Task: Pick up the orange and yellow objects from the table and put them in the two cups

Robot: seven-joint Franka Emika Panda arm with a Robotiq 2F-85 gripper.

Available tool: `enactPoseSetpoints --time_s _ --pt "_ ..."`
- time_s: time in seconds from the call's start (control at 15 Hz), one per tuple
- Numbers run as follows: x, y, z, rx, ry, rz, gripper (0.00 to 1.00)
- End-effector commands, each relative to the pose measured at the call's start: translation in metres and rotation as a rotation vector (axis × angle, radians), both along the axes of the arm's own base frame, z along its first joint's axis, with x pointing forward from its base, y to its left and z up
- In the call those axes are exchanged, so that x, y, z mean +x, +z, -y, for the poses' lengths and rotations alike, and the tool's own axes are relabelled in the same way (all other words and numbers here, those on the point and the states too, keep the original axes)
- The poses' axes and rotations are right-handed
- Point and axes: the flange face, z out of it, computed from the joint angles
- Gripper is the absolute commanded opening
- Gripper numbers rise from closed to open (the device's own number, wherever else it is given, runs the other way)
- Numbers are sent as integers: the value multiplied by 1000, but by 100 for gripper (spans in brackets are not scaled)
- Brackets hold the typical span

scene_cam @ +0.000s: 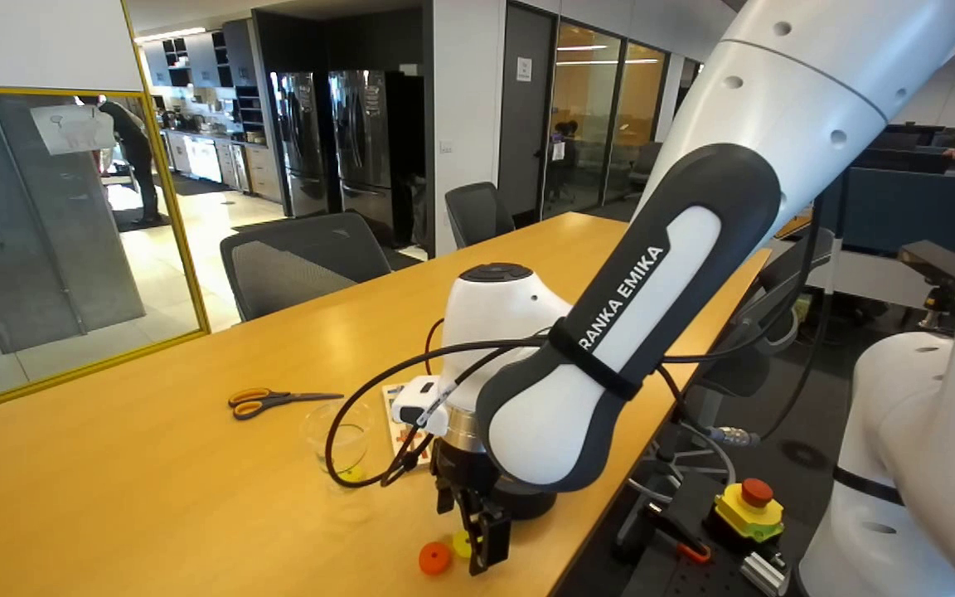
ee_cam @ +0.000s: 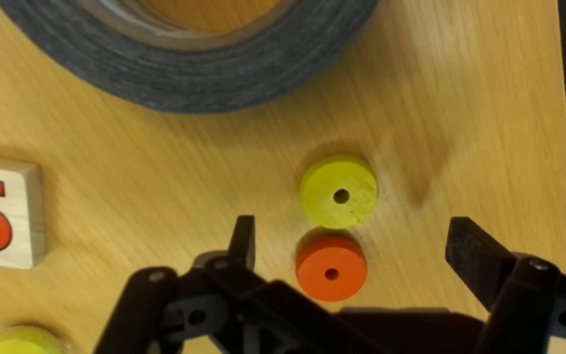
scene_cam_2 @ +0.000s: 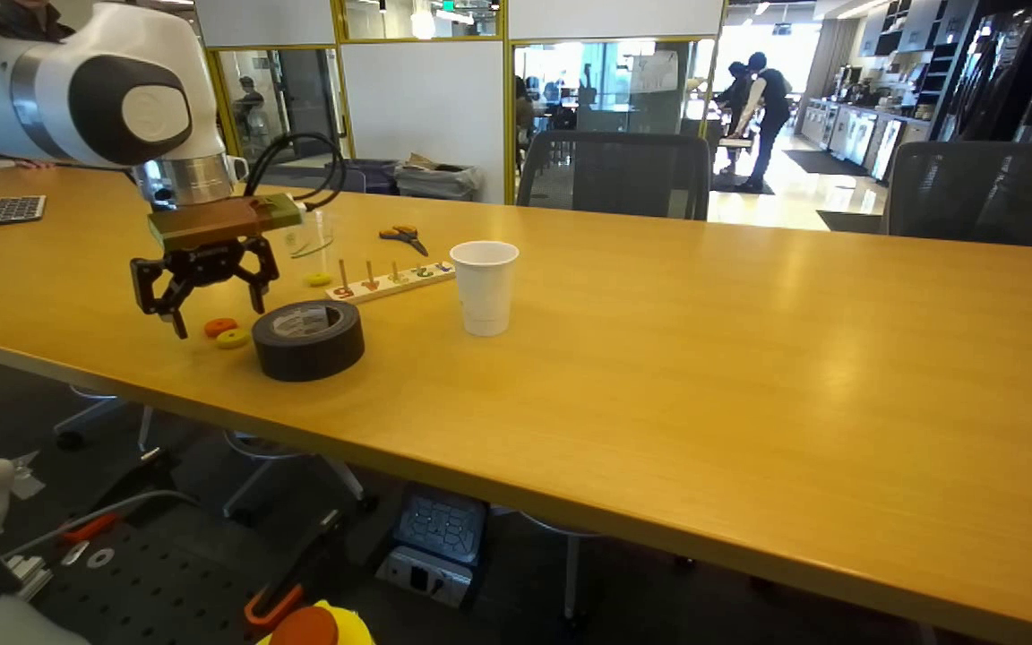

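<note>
An orange disc [ee_cam: 331,269] and a yellow disc [ee_cam: 339,191] lie side by side on the table [scene_cam_2: 749,376]. Both discs also show in both exterior views. My gripper [ee_cam: 352,236] is open and empty above them, with the orange disc between its fingers and the yellow one just ahead. It shows in both exterior views [scene_cam: 467,535] [scene_cam_2: 219,318]. Another yellow disc [scene_cam: 351,473] appears to be at the bottom of the clear cup [scene_cam: 335,431]. It also shows at the wrist view's lower left corner [ee_cam: 25,342]. The white cup [scene_cam_2: 485,291] stands upright; the arm hides it in an exterior view.
A black tape roll [scene_cam_2: 308,345] lies close beside the discs and also shows in the wrist view [ee_cam: 189,78]. A wooden number board with pegs [scene_cam_2: 391,280] lies behind it. Scissors [scene_cam: 278,400] lie farther back. The table's edge [ee_cam: 565,147] is near the gripper.
</note>
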Motion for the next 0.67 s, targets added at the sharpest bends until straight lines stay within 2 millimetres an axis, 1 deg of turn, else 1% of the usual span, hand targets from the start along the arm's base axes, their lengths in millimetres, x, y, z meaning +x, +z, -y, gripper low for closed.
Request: enactPoseSetpoints --time_s 0.0,0.6 --pt "2 -1 0 -22 1 14 100" --pt "6 -8 10 -37 -14 13 100"
